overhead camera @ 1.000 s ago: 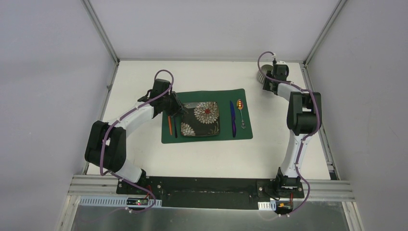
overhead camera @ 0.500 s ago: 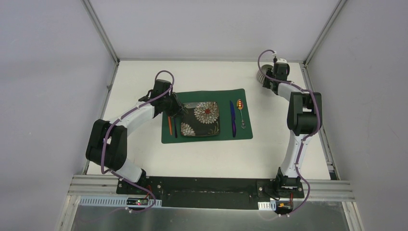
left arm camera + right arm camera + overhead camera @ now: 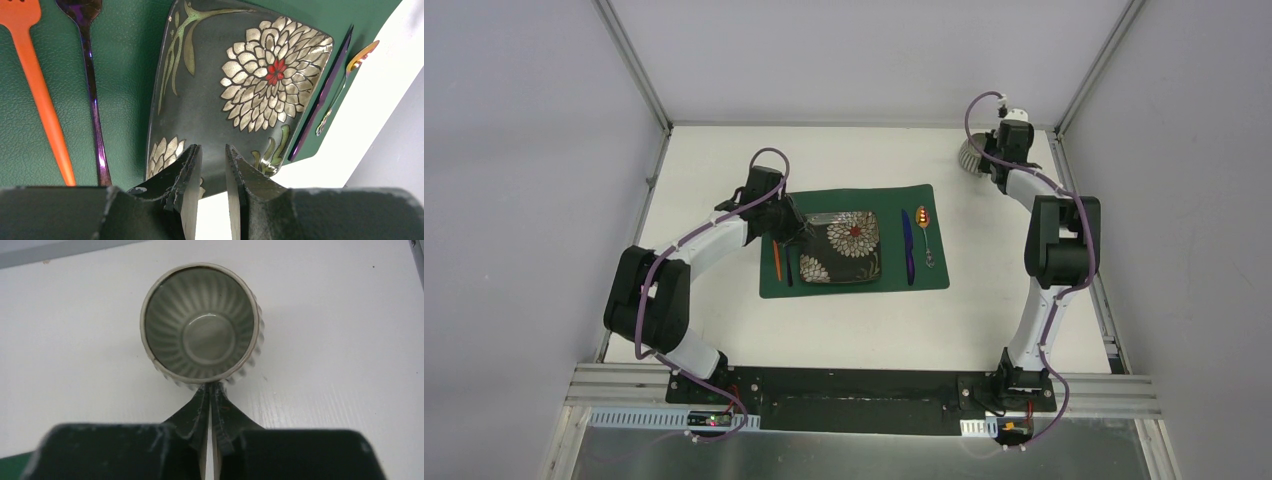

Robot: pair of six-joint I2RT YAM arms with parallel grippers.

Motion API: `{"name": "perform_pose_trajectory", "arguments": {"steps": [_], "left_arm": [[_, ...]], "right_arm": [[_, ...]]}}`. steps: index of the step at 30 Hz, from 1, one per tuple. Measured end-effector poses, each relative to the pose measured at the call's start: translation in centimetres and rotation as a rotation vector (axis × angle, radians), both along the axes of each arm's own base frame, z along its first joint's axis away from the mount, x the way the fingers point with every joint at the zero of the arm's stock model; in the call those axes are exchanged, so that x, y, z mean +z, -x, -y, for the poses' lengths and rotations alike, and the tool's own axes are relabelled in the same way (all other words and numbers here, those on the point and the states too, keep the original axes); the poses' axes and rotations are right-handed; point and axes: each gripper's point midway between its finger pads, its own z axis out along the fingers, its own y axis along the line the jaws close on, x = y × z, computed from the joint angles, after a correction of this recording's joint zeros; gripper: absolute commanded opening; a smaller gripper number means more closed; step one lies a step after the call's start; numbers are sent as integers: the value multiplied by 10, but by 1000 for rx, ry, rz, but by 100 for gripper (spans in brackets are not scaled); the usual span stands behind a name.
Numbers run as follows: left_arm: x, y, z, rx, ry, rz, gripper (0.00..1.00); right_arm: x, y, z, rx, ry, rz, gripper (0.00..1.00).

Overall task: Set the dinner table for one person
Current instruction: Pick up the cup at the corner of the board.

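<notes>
Tabletop (image 3: pixel 874 330): white, spread under everything; rigid and fixed, nothing to lift.
Ribbed ceramic cup (image 3: pixel 202 335): far right corner of the tabletop; likely light, brittle and glaze-slick, best pinched at the rim wall.
Right tool (image 3: pixel 210 390): jaws drawn almost together against the cup's near wall; real hold unclear.
Left tool (image 3: pixel 212 155): narrowly parted at the flowered plate's (image 3: pixel 225 90) edge; grip unclear.

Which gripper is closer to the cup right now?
Right. The right gripper has its fingertips at the cup, on its near side; the left gripper is over the plate on the green mat, far from the cup.
</notes>
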Motion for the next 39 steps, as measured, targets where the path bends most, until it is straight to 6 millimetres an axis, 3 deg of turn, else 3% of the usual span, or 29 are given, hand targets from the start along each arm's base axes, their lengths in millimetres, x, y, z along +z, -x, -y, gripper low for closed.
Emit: {"name": "perform_pose_trajectory", "arguments": {"steps": [7,9,10,29,39], "left_arm": [[0,0,0,0,0,1,25],[0,0,0,0,0,0,25],[0,0,0,0,0,0,25],[0,1,0,0,-2,-5,25],[0,1,0,0,-2,-5,25]], "right_arm": [[4,-3,-5,15,-27,16,0],[4,-3,-7,18,-33,12,13],[4,-2,-7,17,-37,6,14],[-3,2,-9,10,-66,-55,32],[-22,12,-9,5,-69,-124,37]]}}
